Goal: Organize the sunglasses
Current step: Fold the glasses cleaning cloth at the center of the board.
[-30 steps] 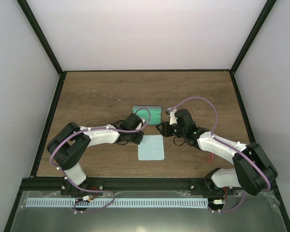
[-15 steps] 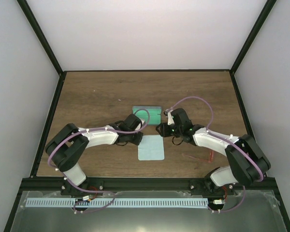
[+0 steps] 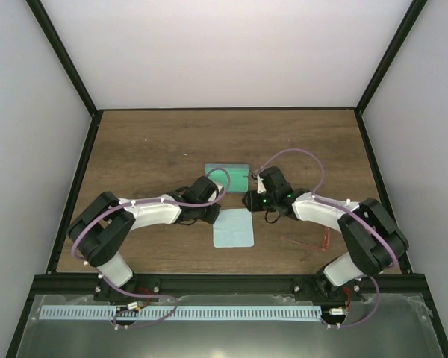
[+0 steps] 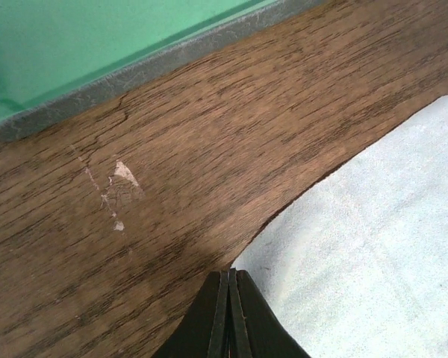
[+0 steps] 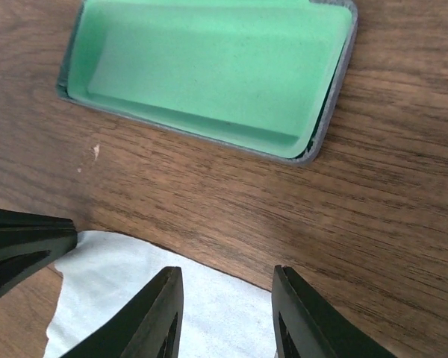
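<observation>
The sunglasses [image 3: 322,240] lie on the table [image 3: 142,149] at the near right, beside my right forearm and well apart from both of my grippers. From above only a thin red line and a short red bend show, and neither wrist camera catches them. My left gripper [image 4: 230,302] has its jaws pressed together, with the tips at the far left corner of the pale blue cloth [image 4: 373,246]. I cannot tell whether any fabric is caught between them. My right gripper [image 5: 225,298] has its jaws apart and holds nothing. It hangs over the cloth's far edge, just near of the blue-grey case [image 5: 209,67], which lies open with its green lining up. From above, my wrists hide part of the case's near edge and both sets of fingertips.
</observation>
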Available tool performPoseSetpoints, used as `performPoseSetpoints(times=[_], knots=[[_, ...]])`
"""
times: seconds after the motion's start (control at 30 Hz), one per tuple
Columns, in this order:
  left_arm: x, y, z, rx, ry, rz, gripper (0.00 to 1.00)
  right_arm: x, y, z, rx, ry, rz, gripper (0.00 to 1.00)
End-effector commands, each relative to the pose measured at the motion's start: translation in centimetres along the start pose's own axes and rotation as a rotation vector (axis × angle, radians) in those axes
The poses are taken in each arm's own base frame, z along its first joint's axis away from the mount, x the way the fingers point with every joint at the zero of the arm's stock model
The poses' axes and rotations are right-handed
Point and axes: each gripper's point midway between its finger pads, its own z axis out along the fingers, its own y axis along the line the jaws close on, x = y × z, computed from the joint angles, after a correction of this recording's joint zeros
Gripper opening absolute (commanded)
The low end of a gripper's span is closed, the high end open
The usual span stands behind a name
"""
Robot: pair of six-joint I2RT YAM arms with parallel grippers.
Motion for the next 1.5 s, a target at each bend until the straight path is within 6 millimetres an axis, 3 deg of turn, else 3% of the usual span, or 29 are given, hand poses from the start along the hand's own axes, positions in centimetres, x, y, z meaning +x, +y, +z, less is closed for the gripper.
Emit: performPoseSetpoints(times=[0.0, 0.43, 0.6, 1.47], knots=[[-0.3, -0.5, -0.3, 0.022, -0.021, 0.0, 0.04, -0.6, 0.1, 0.4, 0.042, 0.012, -0.008, 0.34], [-0.7, -0.7, -0.8, 0.035, -0.038, -0.003, 0.04, 0.0, -0.5, 1.0, 0.193, 0.042, -0.056, 0.33], [-1.0, -0.7, -1.2, 0.03, -0.059, -0.006, 0.04, 0.6, -0.5, 1.3, 0.202, 0.071, -0.064, 0.28], [-0.7, -0.9, -0.7, 0.041, -0.044, -0.007, 0.04, 1.6, -1.3, 2.6, 0.328, 0.128, -0.106, 0.29]])
